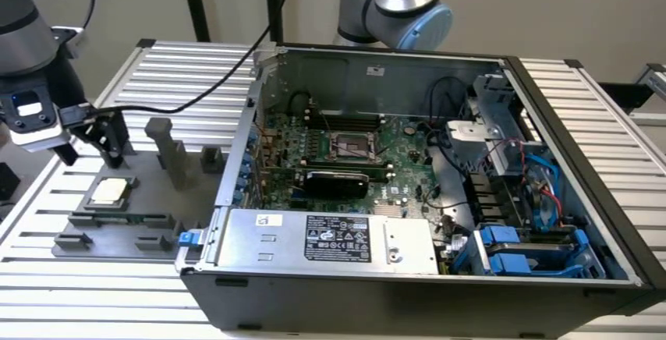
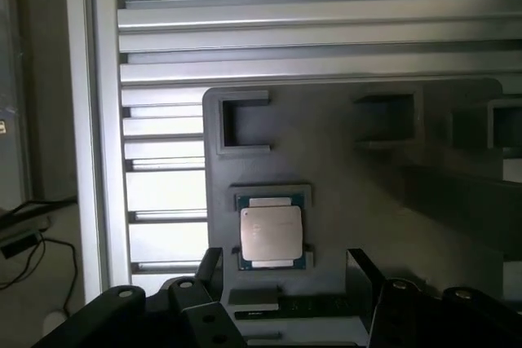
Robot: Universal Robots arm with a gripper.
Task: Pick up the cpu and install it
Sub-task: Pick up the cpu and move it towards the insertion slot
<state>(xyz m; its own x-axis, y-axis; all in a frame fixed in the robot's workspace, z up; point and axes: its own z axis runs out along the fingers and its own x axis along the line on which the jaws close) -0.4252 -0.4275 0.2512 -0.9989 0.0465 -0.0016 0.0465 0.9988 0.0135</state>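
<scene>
Grey fixture plate (image 1: pixel 109 235) sits at the exterior view's left on the slatted aluminium desk (image 1: pixel 167 63). The cpu (image 1: pixel 109 191) lies flat in a square pocket on it, metal top up, nothing touching it. Jaws hang over it, wide open and empty. In the wrist view the cpu (image 2: pixel 271 234) sits between the two fingers (image 2: pixel 364 276), roughly centred, with its edges about square to them. Decent lineup.

Step in hand, as I read it, is the pick. To do it well:
- Come straight down with no tilt.
- Land the fingers on two opposite edges of the chip, not on the pocket walls. The pocket rim hugs it closely, so there's little room to miss.
- Close gently. It's a thin part and looks easy to skew or cock in the pocket.
- Mind the tall post (image 1: pixel 167 151) standing near on the same plate.

Further right is the open computer case (image 1: pixel 416 301), apart from the plate. The board (image 1: pixel 406 161) is inside with the black socket (image 1: pixel 354 146) near its middle. The socket looks empty, but I can't make out its pins. The power supply (image 1: pixel 333 239) is at the near edge and the blue drive bays (image 1: pixel 520 256) are at far right. Install not done.
</scene>
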